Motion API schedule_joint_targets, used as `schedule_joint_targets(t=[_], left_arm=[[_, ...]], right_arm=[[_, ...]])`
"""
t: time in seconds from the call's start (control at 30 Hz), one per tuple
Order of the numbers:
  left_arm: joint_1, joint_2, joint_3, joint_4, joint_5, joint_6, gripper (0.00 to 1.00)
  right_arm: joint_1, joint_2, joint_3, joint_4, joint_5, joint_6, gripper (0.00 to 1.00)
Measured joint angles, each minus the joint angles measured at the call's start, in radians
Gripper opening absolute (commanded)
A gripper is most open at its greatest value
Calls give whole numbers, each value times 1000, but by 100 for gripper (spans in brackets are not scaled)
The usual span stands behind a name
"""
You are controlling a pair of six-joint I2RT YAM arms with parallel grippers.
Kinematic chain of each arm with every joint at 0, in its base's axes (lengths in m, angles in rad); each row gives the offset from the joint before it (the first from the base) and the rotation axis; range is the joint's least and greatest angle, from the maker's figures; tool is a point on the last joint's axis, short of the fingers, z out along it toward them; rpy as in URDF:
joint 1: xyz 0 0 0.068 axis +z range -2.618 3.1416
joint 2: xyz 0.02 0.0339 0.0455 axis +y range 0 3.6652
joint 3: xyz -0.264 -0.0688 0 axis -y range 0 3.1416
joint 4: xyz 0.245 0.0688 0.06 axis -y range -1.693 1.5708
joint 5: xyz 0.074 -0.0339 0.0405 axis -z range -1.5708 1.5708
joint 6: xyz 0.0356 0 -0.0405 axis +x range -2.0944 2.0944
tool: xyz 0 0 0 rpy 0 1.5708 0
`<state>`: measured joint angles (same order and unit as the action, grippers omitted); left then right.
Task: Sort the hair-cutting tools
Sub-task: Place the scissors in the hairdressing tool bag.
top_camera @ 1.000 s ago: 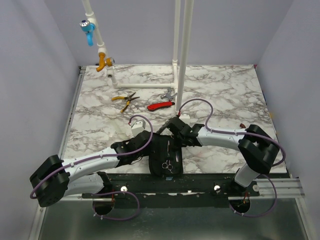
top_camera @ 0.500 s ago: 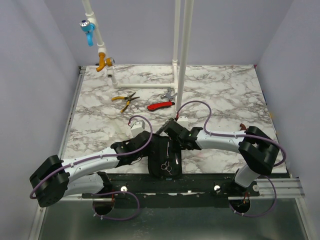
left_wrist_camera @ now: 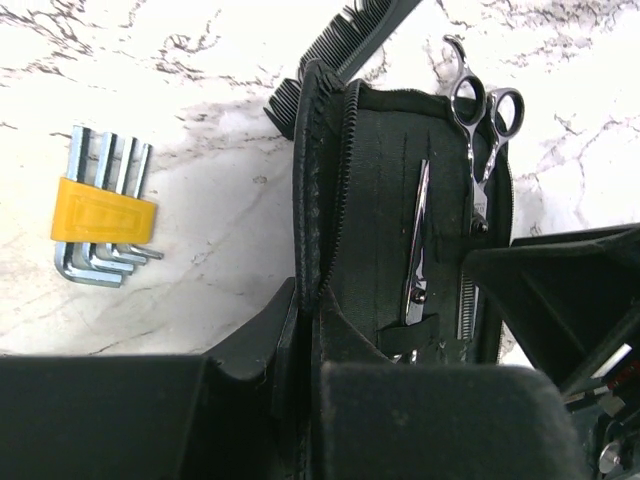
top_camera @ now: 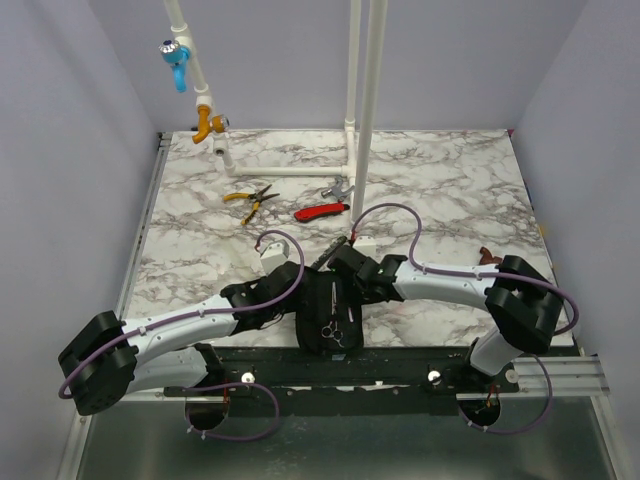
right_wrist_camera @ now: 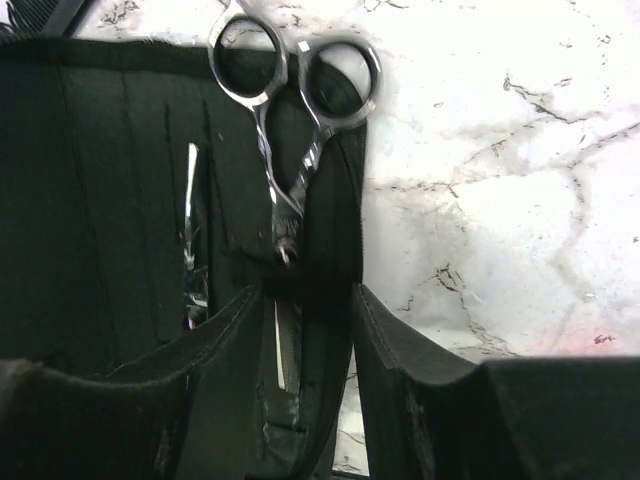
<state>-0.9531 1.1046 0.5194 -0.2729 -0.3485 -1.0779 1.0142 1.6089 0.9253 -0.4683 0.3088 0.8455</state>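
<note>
silver scissors (right_wrist_camera: pixel 285 205) tucked in black case (left_wrist_camera: pixel 370 180); hex keys (left_wrist_camera: pixel 103 215) near

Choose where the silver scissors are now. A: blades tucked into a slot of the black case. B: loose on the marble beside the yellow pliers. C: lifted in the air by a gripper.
A: the scissors sit with their blades inside a slot of the black case, and only their finger rings stick out past its edge.

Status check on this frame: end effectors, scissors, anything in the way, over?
Left end effector shut on pouch edge. Right end effector open, straddling scissors seated in pouch pocket. Comb protruding at pouch's far edge. No obstruction seen.
</note>
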Motion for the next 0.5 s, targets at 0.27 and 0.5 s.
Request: schedule_joint_targets(t=[0.27, 0.5], left_arm=[[2, 0, 0, 1, -26, 2, 0], [2, 1, 0, 3, -25, 10, 0]], right_arm=[[0, 0, 69, -39, 45, -62, 40], [-24, 38, 167, -11, 83, -148, 31]])
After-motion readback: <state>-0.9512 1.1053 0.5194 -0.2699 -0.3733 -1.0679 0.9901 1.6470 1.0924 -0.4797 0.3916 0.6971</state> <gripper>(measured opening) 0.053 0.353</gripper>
